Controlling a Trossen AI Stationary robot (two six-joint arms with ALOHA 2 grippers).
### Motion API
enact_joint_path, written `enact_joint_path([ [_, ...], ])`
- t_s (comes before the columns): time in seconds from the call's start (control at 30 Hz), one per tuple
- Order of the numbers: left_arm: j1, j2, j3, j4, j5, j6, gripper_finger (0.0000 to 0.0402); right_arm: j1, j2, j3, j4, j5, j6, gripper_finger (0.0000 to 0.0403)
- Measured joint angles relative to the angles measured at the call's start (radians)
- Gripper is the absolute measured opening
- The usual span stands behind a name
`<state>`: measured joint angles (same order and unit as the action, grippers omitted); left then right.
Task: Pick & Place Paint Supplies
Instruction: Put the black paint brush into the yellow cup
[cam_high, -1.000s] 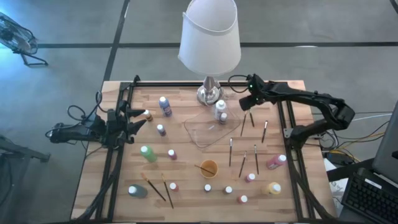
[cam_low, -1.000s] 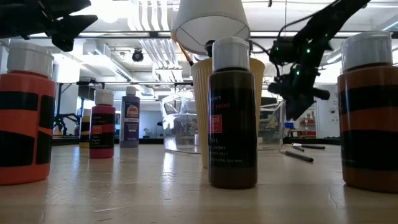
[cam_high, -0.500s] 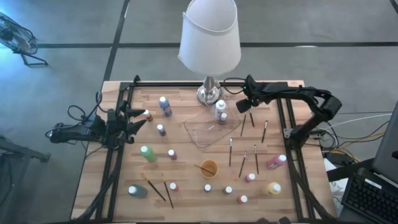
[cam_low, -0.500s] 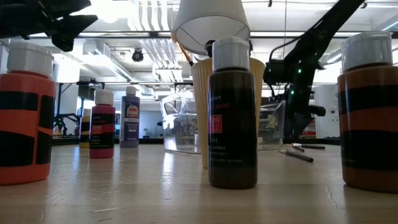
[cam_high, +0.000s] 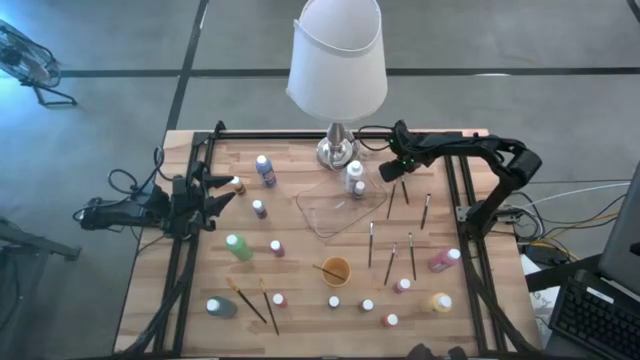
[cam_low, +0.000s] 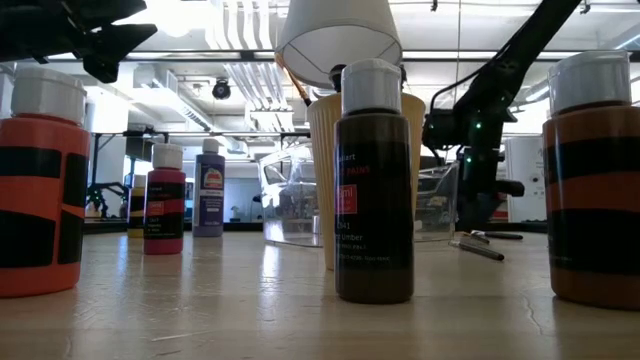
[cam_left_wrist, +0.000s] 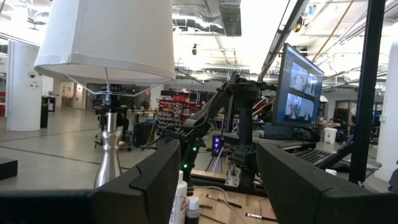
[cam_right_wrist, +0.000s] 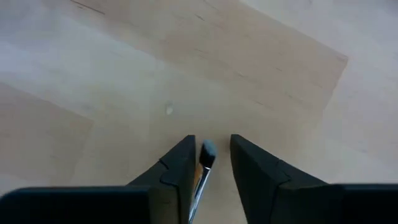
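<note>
Jaws of the right gripper (cam_right_wrist: 209, 163) have narrowed around a brush (cam_right_wrist: 204, 163) at about one o'clock on the tabletop (cam_high: 300, 300), having dropped low since a second ago; a lift looks next. Left gripper (cam_high: 222, 190) waits, jaws apart, at nine o'clock.

Overhead, table-level and wrist views.
</note>
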<state>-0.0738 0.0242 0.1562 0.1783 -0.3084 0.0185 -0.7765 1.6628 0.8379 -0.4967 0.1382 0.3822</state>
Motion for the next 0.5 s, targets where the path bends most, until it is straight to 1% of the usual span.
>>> enact_joint_path([
  [0.1, 0.000, 0.000, 0.000, 0.000, 0.000, 0.000, 0.0218, 0.000, -0.013, -0.003, 0.002, -0.018, -0.001, 0.0066],
  [0.3, 0.000, 0.000, 0.000, 0.000, 0.000, 0.000, 0.0218, -0.002, -0.022, -0.004, -0.001, -0.009, -0.006, 0.0014],
  [0.5, 0.000, 0.000, 0.000, 0.000, 0.000, 0.000, 0.0218, -0.002, -0.025, -0.004, -0.018, -0.005, -0.025, 0.0009],
])
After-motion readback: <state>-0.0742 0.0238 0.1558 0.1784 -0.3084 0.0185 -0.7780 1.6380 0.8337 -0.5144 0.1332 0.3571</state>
